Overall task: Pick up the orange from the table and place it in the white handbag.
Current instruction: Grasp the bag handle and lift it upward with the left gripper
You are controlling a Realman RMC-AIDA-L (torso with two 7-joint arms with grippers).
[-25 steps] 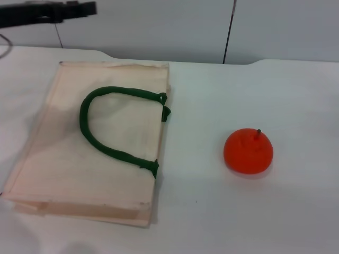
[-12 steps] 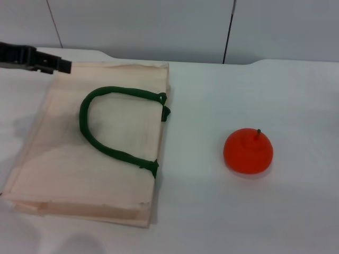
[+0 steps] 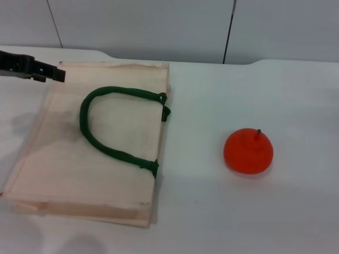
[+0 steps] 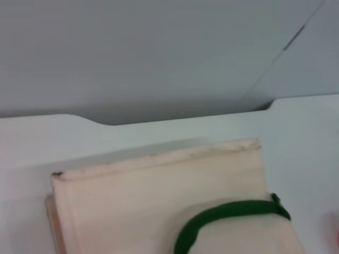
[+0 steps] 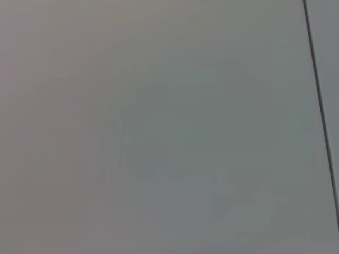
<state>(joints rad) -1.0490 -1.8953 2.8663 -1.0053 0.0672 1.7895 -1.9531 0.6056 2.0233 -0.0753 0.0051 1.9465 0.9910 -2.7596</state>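
Nothing accomplished yet, judging by how things lie. Orange (image 3: 248,151) sitting untouched on the white bench (image 3: 222,95), stem up, well apart from the white handbag (image 3: 63,159) and off to its right in the head view. Handbag lying flat on the bench, green loop handle (image 3: 108,145) resting on its upper face and its mouth pressed shut as far as can be seen, so probably in need of opening or lifting before any fruit goes in. Left tool (image 3: 45,74) hovering at the far left corner of the bag, seen only as a dark tip in the head view; impossible to tell whether open or closed. Nothing held by it, as far as visible. Left wrist view looking down over the bag's far edge (image 4: 159,159) and part of the green handle, with no fingers in shot. Right tool nowhere in sight: absent from the head view, and the right wrist view filled only by a plain grey wall, which suggests an arm parked away from the work. Left to do, then, the whole job: reach the orange, close on it, lift it off the bench, carry it across to the bag, get the opening wide enough, and release inside. Likely current step: left arm approaching the bag, perhaps to take hold of it, though only a guess.
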